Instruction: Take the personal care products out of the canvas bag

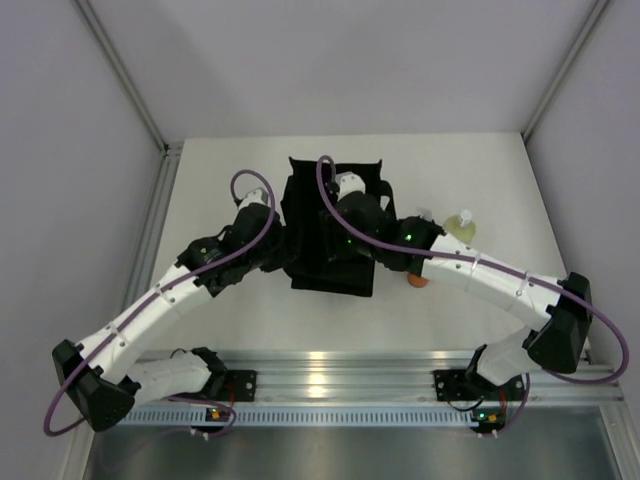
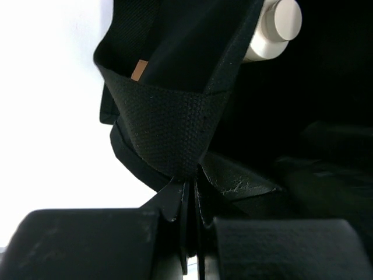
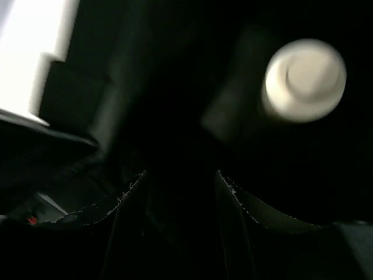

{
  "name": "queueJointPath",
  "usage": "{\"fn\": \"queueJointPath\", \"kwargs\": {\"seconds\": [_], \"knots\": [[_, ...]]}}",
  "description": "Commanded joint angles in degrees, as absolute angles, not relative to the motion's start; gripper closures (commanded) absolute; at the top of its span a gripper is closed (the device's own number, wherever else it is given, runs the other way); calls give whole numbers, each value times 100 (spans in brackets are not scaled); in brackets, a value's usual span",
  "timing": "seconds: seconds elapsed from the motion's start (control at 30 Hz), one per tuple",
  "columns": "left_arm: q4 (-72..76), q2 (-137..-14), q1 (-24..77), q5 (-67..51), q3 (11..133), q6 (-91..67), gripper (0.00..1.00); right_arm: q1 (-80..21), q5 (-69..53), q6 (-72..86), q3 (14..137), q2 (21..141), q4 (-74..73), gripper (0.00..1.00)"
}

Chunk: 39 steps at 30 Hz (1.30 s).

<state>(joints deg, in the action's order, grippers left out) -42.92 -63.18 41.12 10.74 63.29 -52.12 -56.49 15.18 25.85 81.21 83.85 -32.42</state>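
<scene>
The black canvas bag [image 1: 310,190] stands mid-table with its mouth open. My left gripper [image 1: 283,243] is at its left wall, and in the left wrist view it [image 2: 187,181] is shut on the bag's fabric edge [image 2: 169,122]. My right gripper [image 1: 345,200] reaches into the bag. In the right wrist view it [image 3: 180,181] is open and empty in the dark interior, with the beige bottle's cap [image 3: 303,79] ahead to the right. That beige bottle also shows in the left wrist view [image 2: 274,29]. A yellow-green bottle [image 1: 462,226] stands right of the bag. An orange bottle [image 1: 418,281] peeks from under my right arm.
A metal rail [image 1: 320,365] runs along the table's near edge, with both arm bases on it. Grey walls close in the left, right and back. My right forearm [image 1: 480,270] lies across the table above the orange bottle and in front of the yellow-green one.
</scene>
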Motion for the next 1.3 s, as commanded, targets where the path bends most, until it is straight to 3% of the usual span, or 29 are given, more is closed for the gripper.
{"fn": "queueJointPath", "kwargs": {"seconds": [0.0, 0.63, 0.97, 1.27], "knots": [[-4052, -6240, 4113, 1011, 6170, -5554, 100, -5827, 1925, 3366, 7753, 8043, -3709, 52], [-3850, -6179, 4113, 896, 5379, -5616, 100, -4720, 2707, 2083, 9008, 9782, -3718, 27], [-3850, -6179, 4113, 905, 5493, -5520, 100, -4403, 2497, 1907, 9176, 10247, -3718, 28], [-3858, -6108, 4113, 879, 5520, -5449, 100, -4245, 2382, 1951, 9290, 10608, -3700, 36]]}}
